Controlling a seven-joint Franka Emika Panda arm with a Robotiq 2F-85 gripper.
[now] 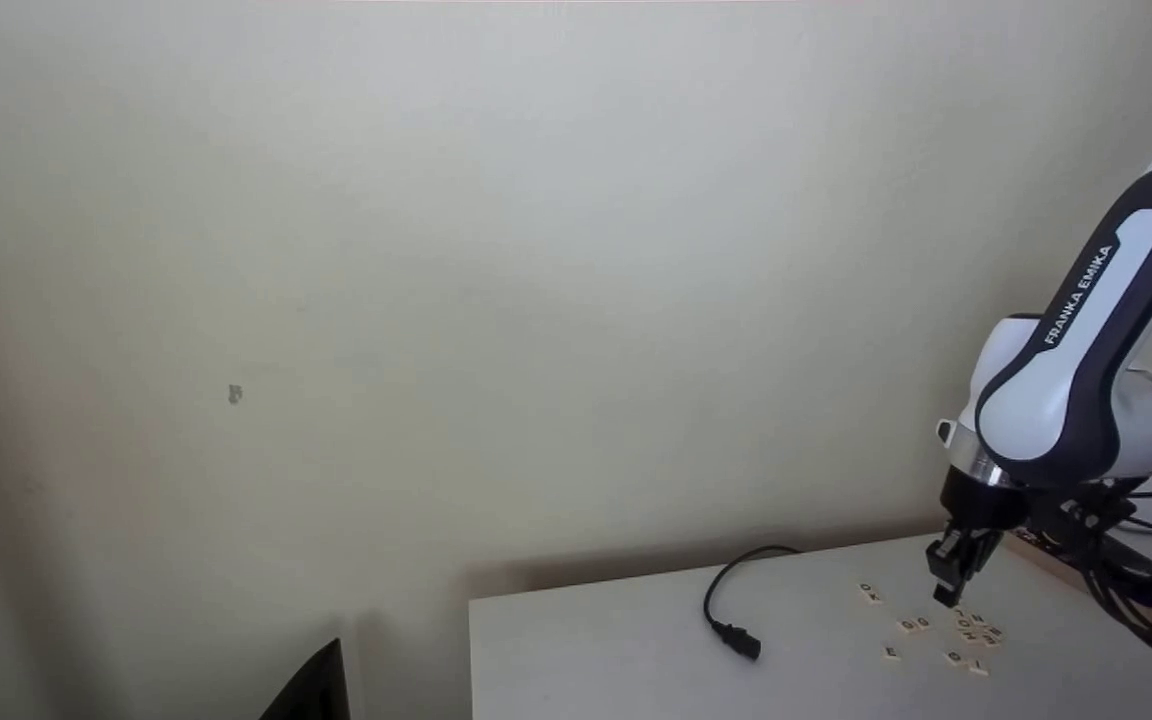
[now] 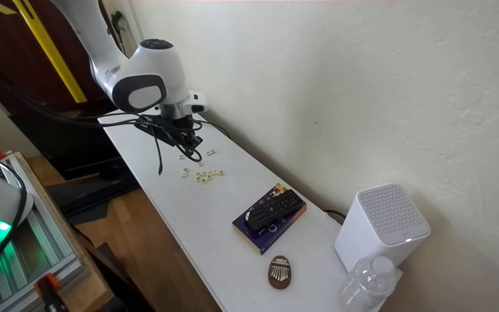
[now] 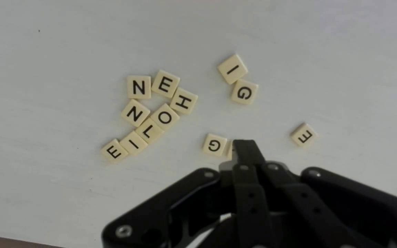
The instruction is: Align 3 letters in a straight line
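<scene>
Letters (image 3: 165, 117) lie loose on the desk (image 3: 47, 103). E, I, L and O run touching in a slanted row; H, another E and two Ns sit close by. In the wrist view I also find an I against a G, a lone E (image 3: 304, 135), and a second G beside a letter mostly hidden by my claw (image 3: 248, 148). Claw fingers together; they do not touch the desk. Farther out, in the exterior views: cable plug (image 1: 739, 641), book (image 2: 268, 238) bearing a black remote (image 2: 275, 210), thumb piano (image 2: 280, 273), clear bottle (image 2: 367, 284) near a white box (image 2: 364, 232).
</scene>
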